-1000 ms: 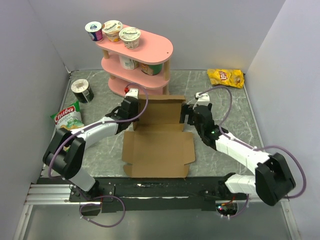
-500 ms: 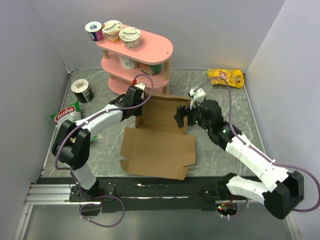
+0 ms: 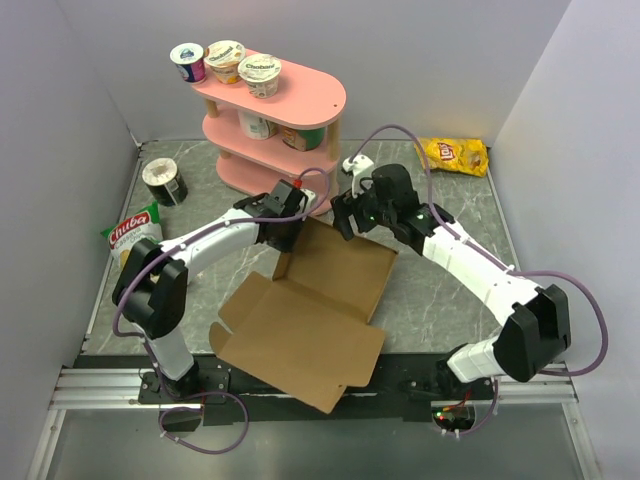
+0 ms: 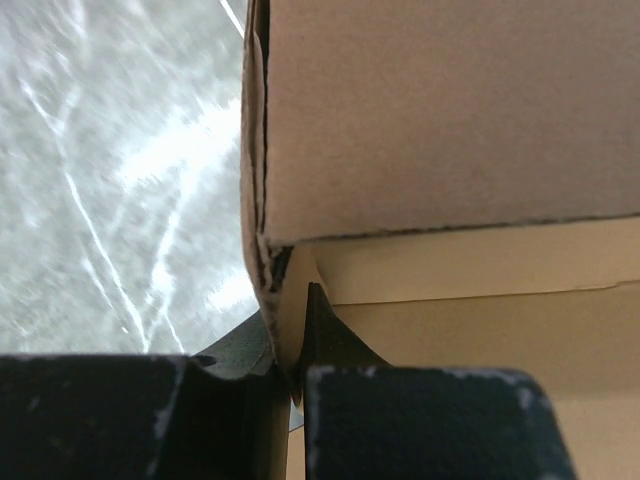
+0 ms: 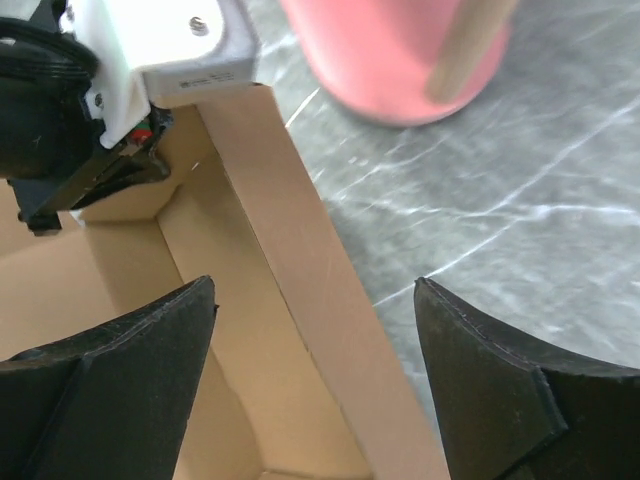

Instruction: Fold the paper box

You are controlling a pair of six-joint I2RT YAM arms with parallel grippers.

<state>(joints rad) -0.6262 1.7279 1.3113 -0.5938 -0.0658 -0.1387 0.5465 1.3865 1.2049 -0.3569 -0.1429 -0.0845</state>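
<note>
On the grey marbled surface (image 3: 450,290) we see the paper box (image 3: 310,320) at centre, spreading toward 7 o'clock, our left pincer (image 3: 289,232) pinching its 12 o'clock wall, right pincer (image 3: 343,220) gaping astride it.

Left arm (image 3: 215,245) reaches forward and to the right from its base, with the wrist angled down. Left gripper (image 3: 286,232) has its jaws nearly together, pinched on an upright wall of the paper box (image 3: 310,320). In the left wrist view its 2 dark fingers (image 4: 430,420) clamp the thin edge. Right arm (image 3: 470,265) stretches forward and to the left, forearm raised, wrist tipped down. Right gripper (image 3: 343,215) has its jaws spread wide. Its 2 fingers (image 5: 120,390) straddle a wall without touching it. The grippers sit near each other, apart.
</note>
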